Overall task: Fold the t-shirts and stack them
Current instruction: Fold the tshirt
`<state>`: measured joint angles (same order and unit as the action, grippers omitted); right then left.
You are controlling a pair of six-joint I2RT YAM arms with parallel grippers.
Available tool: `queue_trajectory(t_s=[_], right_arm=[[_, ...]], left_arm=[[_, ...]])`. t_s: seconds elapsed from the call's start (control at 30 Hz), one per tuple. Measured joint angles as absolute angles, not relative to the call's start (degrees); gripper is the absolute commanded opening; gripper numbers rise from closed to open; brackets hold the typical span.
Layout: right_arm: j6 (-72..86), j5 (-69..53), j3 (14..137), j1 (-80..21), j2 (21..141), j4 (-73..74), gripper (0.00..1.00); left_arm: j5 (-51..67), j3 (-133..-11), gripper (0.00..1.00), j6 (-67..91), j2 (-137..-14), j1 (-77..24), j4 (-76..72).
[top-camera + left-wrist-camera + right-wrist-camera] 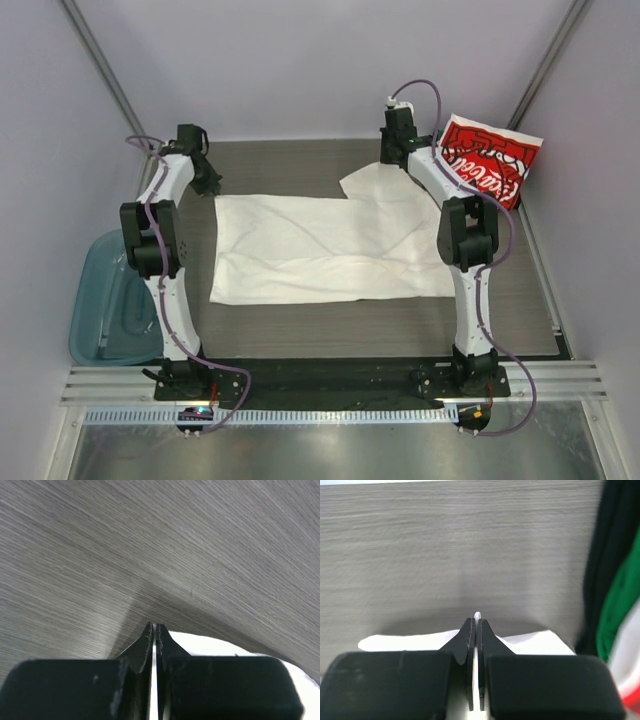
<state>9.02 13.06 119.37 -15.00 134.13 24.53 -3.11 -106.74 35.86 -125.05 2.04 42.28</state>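
Observation:
A plain white t-shirt (330, 250) lies spread flat on the grey wood table, with one sleeve pointing to the far right. My left gripper (207, 180) is at its far left corner, shut on the cloth edge; in the left wrist view (154, 626) a white strip shows between the fingers and white cloth (210, 645) lies beside them. My right gripper (396, 150) is at the far right sleeve, shut on it; in the right wrist view (477, 620) cloth (410, 642) pokes out at the tips. The folded stack, with the red lettered shirt (490, 160) on top, leans at the far right corner.
A teal plastic bin (110, 300) sits at the table's left edge beside the left arm. The folded stack's dark and green edges (615, 595) are close to the right of my right gripper. Walls close in the back and both sides.

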Motion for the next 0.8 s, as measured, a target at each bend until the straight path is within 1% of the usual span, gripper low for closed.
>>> queue_trajectory(t_s=[0.2, 0.37, 0.63, 0.8], right_arm=[[9.6, 12.4, 107.7, -15.0, 122.1, 24.1, 0.01], [10.2, 12.3, 97.5, -15.0, 113.2, 23.8, 0.01], [11.0, 12.6, 81.3, -15.0, 97.3, 22.7, 0.01], [11.9, 13.0, 74.1, -15.0, 88.6, 22.3, 0.01]], left_arm=[[-0.2, -105.4, 0.0, 36.0, -124.5, 2.4, 42.3], [1.8, -99.5, 0.0, 35.9, -121.4, 2.3, 41.4], [4.0, -88.7, 0.0, 35.6, -115.1, 2.3, 34.8], [4.1, -83.7, 0.0, 35.2, -111.0, 2.3, 30.9]])
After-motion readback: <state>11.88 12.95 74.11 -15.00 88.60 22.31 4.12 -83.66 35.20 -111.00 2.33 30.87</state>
